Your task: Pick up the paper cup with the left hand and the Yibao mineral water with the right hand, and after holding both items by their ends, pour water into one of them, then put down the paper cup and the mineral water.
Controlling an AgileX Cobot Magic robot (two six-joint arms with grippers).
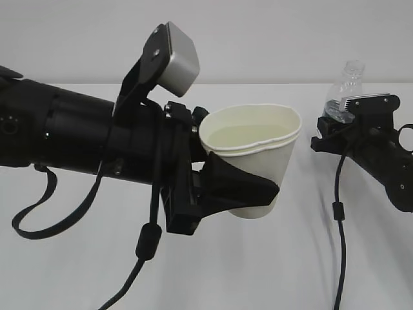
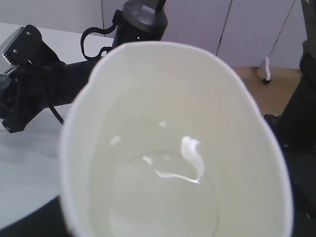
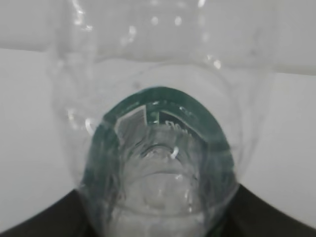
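My left gripper (image 1: 242,194) is shut on the white paper cup (image 1: 258,145) and holds it upright above the table, black fingers (image 1: 248,184) clasping its lower half. The cup fills the left wrist view (image 2: 173,148), and water glints in its bottom. My right gripper (image 1: 335,126) is shut on the Yibao mineral water bottle (image 1: 347,82) at the far right. Only the bottle's clear ribbed upper part shows above the grey module. In the right wrist view the bottle (image 3: 158,148), with its green label band, fills the frame. Bottle and cup are well apart.
A white table (image 1: 77,271) lies under both arms. Black cables hang from the left arm (image 1: 147,242) and the right arm (image 1: 338,245). In the left wrist view the right arm (image 2: 34,84) and a black arm base (image 2: 140,22) stand behind the cup.
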